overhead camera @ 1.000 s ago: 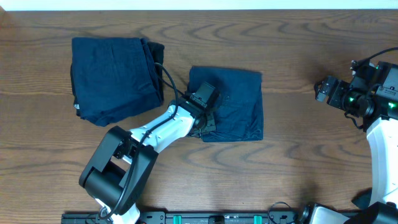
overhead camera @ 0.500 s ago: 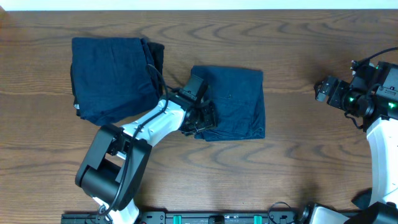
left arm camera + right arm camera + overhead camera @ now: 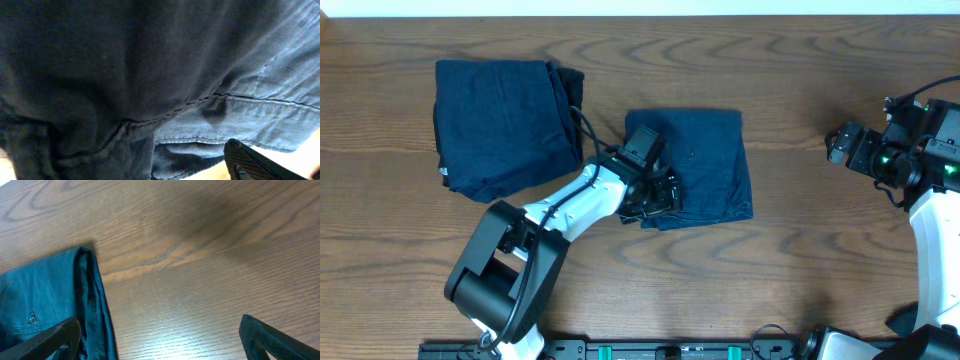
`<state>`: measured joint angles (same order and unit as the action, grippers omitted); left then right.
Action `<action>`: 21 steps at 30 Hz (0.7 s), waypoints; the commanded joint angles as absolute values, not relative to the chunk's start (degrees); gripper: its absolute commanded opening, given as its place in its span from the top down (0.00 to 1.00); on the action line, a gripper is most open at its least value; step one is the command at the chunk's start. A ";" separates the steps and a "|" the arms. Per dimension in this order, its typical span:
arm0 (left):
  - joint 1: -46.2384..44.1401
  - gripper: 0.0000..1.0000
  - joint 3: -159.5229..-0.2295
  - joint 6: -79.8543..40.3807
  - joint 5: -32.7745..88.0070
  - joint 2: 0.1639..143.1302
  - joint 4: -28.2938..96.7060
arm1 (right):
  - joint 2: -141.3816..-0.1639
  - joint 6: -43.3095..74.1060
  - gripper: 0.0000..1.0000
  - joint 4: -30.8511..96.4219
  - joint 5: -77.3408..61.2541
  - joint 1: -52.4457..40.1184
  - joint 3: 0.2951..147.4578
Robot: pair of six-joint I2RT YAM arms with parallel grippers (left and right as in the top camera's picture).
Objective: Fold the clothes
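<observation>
"Checking the left pincer (image 3: 658,195) first: what is it gripping?"

"I am not managing to tell. It is sitting low over the near-left corner of the middle bundle (image 3: 705,160), and from above it is blurring into the dark cloth. Its own camera is showing one finger (image 3: 250,162) at the bottom right and cloth filling everything else. Wide, narrow or pinching a fold, I am not guessing."

"And the right pincer (image 3: 840,143)?"

"It is hanging wide with nothing between its jaws, off at the right side of the table (image 3: 820,260), well apart from the clothes."

"How is the middle bundle looking?"

"It is lying as a rough rectangle near the table's centre, layers stacked. The near edge by the left pincer is looking rumpled, and the lower right corner is bulging out a little."

"Anything else lying about?"

"The left bundle (image 3: 500,125) is resting toward the far-left part of the table, a thicker folded stack with a darker flap showing along its right edge. No spread-out garment is showing anywhere."

"So how far along are we getting?"

"I am judging it nearly finished. Both pieces are sitting folded. What is remaining looks like squaring that rumpled corner, clearing the arm away, and perhaps placing one bundle on the other."
</observation>
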<state>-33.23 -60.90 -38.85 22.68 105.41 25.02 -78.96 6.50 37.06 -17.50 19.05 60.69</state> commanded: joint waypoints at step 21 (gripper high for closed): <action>-38.68 0.60 -60.23 -41.25 9.45 115.39 23.66 | -78.61 6.11 0.01 37.10 -17.34 19.31 60.80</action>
<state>-38.46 -63.09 -41.30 10.33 108.12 23.51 -78.96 6.50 37.06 -17.52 19.05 60.69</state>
